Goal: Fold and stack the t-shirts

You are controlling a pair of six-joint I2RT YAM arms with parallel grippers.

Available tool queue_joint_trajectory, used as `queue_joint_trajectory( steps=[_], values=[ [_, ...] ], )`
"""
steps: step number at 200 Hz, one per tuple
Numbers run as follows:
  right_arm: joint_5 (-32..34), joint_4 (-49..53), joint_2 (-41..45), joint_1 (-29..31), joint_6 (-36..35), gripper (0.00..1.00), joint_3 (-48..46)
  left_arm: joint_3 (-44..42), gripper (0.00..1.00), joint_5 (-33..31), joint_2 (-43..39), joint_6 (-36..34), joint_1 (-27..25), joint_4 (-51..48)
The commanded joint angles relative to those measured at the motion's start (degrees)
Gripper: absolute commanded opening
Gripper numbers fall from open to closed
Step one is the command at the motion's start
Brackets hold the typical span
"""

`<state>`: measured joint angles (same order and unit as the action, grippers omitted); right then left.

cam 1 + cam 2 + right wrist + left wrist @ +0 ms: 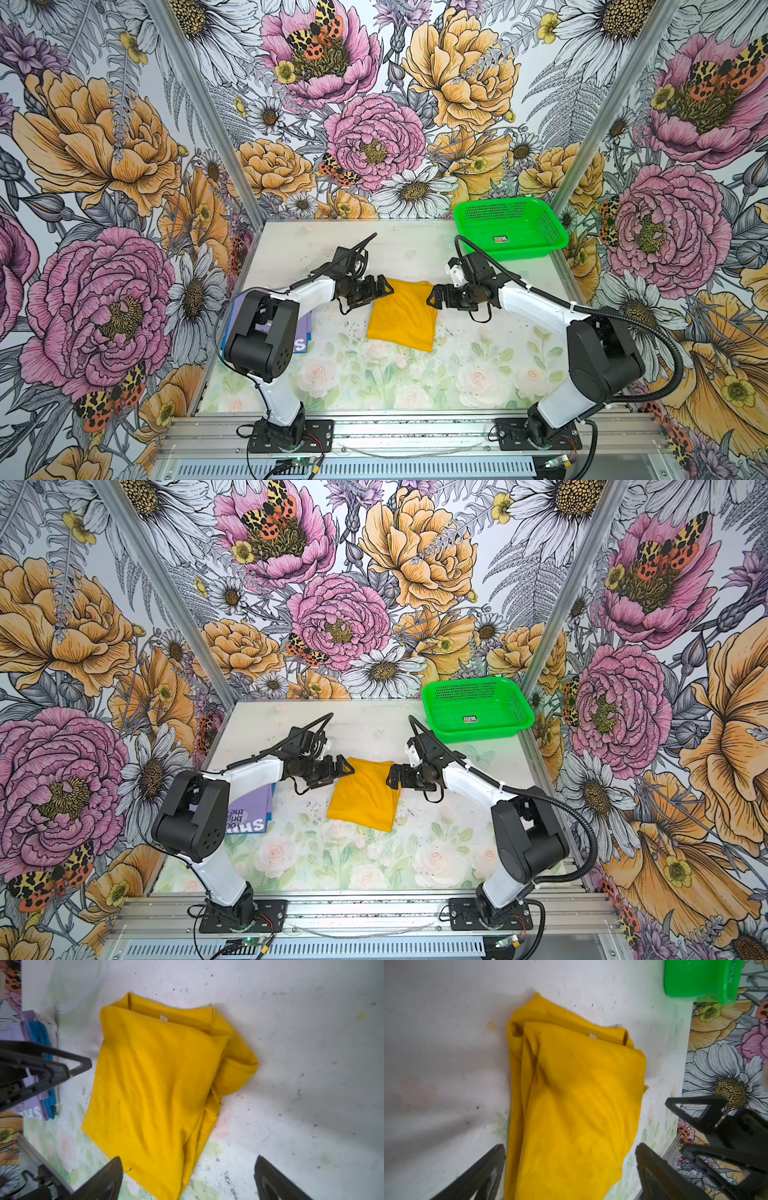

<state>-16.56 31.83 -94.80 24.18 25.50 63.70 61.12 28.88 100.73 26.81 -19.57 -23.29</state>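
— Where does the mustard-yellow t-shirt (401,318) lie?

— It is folded into a rough rectangle near the middle of the desk (374,386), flat on the surface in both top views. Its small white neck label (592,1035) peeks out at the folded far edge in the left wrist view.

— And the end effectors?

— The left end effector (387,287) hangs at the shirt's far left corner, and the right end effector (431,297) hangs at its far right edge. They face each other across the cloth. Both are released. In each wrist view the two fingers (104,1180) stand wide apart with nothing pinched between them, and the shirt lies on the desk underneath.

— Does either touch the cloth?

— No. Both hang several centimetres above it.

— The second shirt?

— The lavender t-shirt (249,806), with white printed letters, lies folded at the desk's left edge. It is partly hidden under the left arm (191,812) and well apart from the yellow one. A strip of blue cloth (41,1036) shows along its edge.

— Anything else?

— A green mesh basket (498,216) sits in the desk's far right corner, and a small sticker (500,239) shows on its floor.
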Motion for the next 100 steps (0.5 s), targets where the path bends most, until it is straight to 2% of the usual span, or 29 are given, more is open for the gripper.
queue_joint_trajectory(
  steps=[1,67,100],
  values=[
    [10.71,9.7,-4.47,0.38,-5.11,1.0,4.73,0.12,0.99,-3.92,-2.19,-0.77,-1.33,-2.59],
    [19.2,15.76,-16.6,4.95,-8.76,0.99,12.09,0.84,0.99,-9.91,-1.14,1.22,-5.33,-7.9],
    [22.86,17.96,-19.03,6.87,-9.87,0.99,13.08,1.38,0.99,-9.09,0.28,2.35,-7.89,-8.66]
  ],
)
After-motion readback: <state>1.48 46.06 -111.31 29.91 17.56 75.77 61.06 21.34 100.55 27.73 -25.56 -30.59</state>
